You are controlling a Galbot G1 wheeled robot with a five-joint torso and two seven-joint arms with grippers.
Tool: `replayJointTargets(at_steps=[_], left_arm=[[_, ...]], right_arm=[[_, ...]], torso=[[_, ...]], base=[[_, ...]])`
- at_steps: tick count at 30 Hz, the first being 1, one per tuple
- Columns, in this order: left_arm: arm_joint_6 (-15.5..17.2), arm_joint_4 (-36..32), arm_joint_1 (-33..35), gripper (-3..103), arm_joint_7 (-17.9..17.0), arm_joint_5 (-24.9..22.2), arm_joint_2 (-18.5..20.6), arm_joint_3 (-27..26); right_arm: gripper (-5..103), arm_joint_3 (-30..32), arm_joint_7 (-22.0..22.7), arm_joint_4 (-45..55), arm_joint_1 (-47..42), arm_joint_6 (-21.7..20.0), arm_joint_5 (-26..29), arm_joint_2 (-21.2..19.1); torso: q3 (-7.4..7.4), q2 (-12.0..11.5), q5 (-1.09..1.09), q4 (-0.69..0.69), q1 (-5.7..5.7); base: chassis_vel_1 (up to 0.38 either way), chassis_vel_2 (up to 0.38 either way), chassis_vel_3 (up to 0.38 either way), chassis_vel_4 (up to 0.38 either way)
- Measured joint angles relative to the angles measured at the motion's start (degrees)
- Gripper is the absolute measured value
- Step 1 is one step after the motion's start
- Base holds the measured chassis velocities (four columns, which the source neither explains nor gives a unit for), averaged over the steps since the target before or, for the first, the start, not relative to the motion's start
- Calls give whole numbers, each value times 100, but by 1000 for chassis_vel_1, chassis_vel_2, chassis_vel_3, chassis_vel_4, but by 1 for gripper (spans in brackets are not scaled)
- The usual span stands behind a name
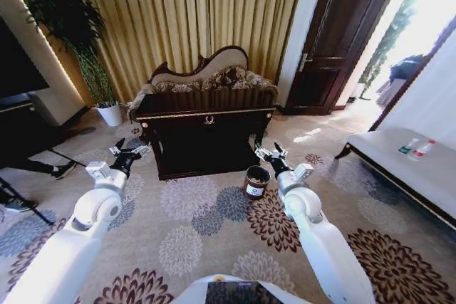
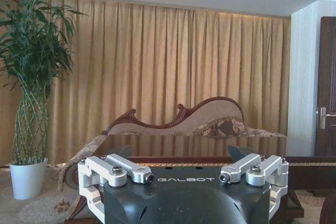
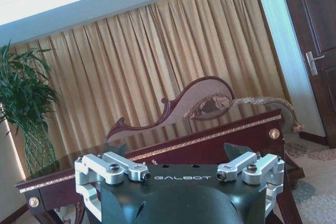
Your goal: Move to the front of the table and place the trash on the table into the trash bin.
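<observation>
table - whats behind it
Directly behind the table sits a chaise sofa with a curved carved back and patterned throw. Behind that hang gold curtains. The table hides the sofa's lower part and the floor there.

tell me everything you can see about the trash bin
The trash bin is a small round bucket, dark brown with a glossy look, its open top showing a dark inside. A white label with a dark mark sits on its side. It stands upright on the floral carpet, just off the front right corner of the table and far shorter than it. The right gripper hovers well above it without touching. Its contents cannot be made out.
</observation>
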Motion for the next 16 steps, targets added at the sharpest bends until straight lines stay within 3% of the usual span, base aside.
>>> replayJointTargets(at_steps=[14, 16], left_arm=[[-239, -371, 348, 100, 24, -6, -255, -327], [-454, -346, 428, 100, 280, 18, -282, -398]], right_arm=[[100, -15, 13, 150, -72, 55, -158, -65], [100, -45, -8, 100, -70, 130, -299, -68]], torso=[[0, 0, 0, 0, 0], [0, 0, 1, 1, 0]], base=[[0, 0, 0, 0], [0, 0, 0, 0]])
